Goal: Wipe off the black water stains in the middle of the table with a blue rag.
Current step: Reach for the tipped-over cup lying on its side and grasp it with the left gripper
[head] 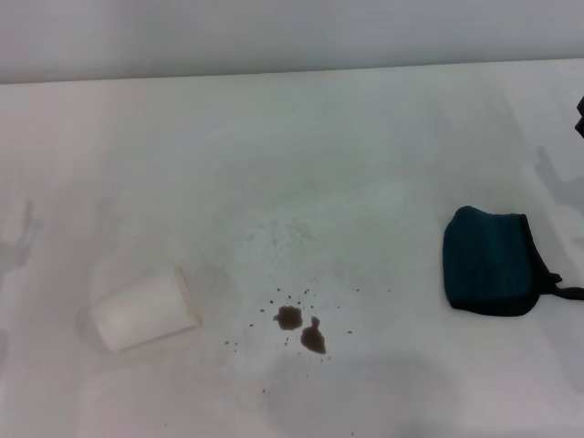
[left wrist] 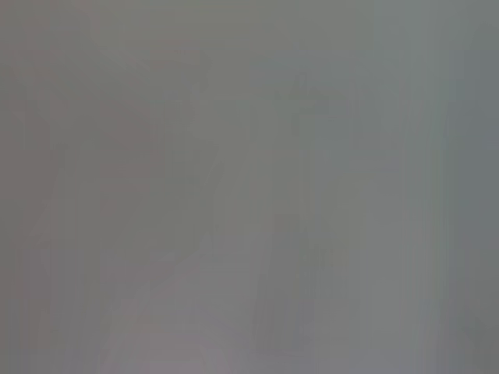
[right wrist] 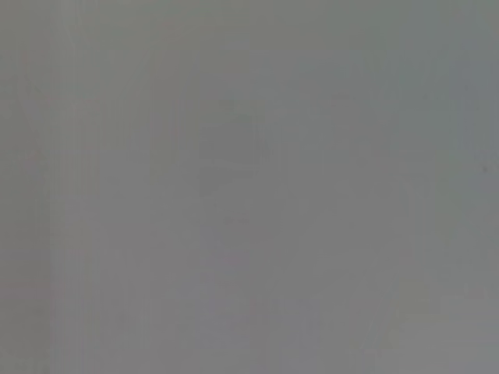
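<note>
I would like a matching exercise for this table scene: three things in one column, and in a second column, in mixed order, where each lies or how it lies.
Things:
1. the white paper cup
2. the black water stains
3. the blue rag

Places or states, as the head view shows them on the table:
a. near the front, in the middle, with small specks around
b. lying on its side, on the robot's left
c. on the robot's right, with a black strap toward the edge

Pairs: 1-b, 2-a, 3-c

White table (head: 365, 137) with blue rag (head: 488, 262), tipped cup (head: 144, 308), black stains (head: 301, 327)
</note>
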You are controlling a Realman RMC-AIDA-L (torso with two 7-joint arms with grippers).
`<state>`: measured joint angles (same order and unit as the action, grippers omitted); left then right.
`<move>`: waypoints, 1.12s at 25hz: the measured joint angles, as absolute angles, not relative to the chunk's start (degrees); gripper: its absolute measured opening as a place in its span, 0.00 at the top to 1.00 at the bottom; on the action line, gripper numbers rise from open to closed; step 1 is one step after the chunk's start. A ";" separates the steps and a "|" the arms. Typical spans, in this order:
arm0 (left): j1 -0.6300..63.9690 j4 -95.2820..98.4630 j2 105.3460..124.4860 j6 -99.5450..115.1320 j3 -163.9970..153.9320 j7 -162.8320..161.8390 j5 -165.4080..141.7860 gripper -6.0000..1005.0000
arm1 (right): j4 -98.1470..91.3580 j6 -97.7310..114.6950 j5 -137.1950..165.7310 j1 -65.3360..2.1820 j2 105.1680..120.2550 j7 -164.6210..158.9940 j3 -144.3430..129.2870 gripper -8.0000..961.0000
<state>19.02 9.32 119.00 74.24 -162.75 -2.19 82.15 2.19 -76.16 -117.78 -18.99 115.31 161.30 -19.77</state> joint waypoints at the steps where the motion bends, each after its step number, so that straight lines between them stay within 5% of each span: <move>1: 19.22 9.32 118.91 74.12 -162.79 -2.22 80.92 0.13 | 2.16 -76.12 -117.79 -19.05 115.31 161.14 -19.77 0.09; 8: 24.95 4.81 116.76 67.85 -162.85 -16.17 67.28 0.13 | 2.07 -75.76 -117.84 -19.44 115.31 160.88 -19.77 0.09; 28: 52.94 -48.54 116.17 99.28 -163.12 -77.74 12.12 0.13 | 3.41 -75.08 -117.72 -20.92 115.51 154.67 -19.81 0.09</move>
<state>52.94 -48.54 116.17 99.28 -163.12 -77.74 12.12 3.41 -75.08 -117.72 -20.92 115.51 154.67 -19.82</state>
